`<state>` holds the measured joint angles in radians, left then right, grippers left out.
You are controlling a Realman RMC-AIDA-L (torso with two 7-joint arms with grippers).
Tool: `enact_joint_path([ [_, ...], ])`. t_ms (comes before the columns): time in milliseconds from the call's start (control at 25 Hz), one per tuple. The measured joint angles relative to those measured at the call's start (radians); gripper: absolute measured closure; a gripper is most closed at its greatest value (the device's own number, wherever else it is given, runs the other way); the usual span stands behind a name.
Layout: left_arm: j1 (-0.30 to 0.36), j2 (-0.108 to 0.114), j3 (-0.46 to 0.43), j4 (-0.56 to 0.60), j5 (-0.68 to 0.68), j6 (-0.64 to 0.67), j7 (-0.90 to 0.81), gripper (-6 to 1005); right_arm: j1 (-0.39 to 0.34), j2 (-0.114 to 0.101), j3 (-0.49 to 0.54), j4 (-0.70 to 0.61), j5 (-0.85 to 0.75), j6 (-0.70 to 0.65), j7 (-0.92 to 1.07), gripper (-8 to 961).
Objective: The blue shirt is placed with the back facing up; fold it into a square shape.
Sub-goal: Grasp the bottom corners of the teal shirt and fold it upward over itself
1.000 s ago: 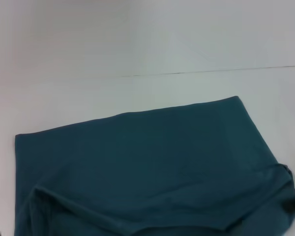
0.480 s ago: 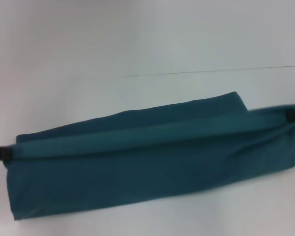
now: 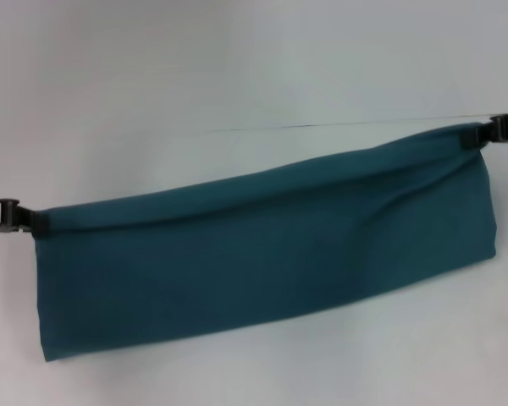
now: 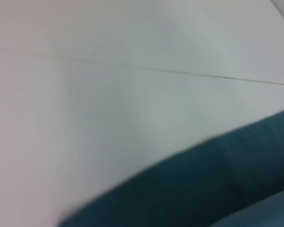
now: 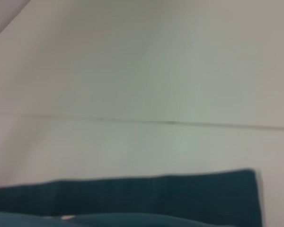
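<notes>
Blue shirt [image 3: 262,254] stretched as a long, narrow band between left gripper [image 3: 35,222] and right gripper [image 3: 474,137], each closed on one far corner of the cloth. Upper edge held taut from claw to claw, sloping upward toward the right one; rest of the band spread toward the robot below that edge, over the pale table [image 3: 237,76]. Probably partway through: lengthwise fold evidently carried over, band much wider than deep, so not yet square. Likely remaining: release of the held edge, then crosswise folds bringing the two ends together. Wrist views limited to cloth edge and table.
</notes>
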<state>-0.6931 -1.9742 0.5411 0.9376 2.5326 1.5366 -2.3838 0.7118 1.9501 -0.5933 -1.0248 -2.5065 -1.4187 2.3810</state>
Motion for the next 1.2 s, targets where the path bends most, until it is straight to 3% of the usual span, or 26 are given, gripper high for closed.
enact_joint_path([
  [240,-0.008,-0.009,0.077,-0.043,0.007,-0.194,-0.02,966,0.02,0.032,-0.074,0.06,-0.002,0.178,0.01,852],
  [600,0.008,-0.02,0.113,-0.111,0.023,-0.361,-0.01,965,0.05,0.066,-0.186,0.212,-0.016,0.438,0.044,853],
  [920,0.013,-0.04,0.144,-0.138,0.032,-0.465,0.001,965,0.066,0.096,-0.217,0.25,-0.024,0.549,0.045,852],
  [1200,0.015,-0.062,0.174,-0.139,0.034,-0.559,0.001,966,0.078,0.104,-0.218,0.274,-0.023,0.602,0.046,852],
])
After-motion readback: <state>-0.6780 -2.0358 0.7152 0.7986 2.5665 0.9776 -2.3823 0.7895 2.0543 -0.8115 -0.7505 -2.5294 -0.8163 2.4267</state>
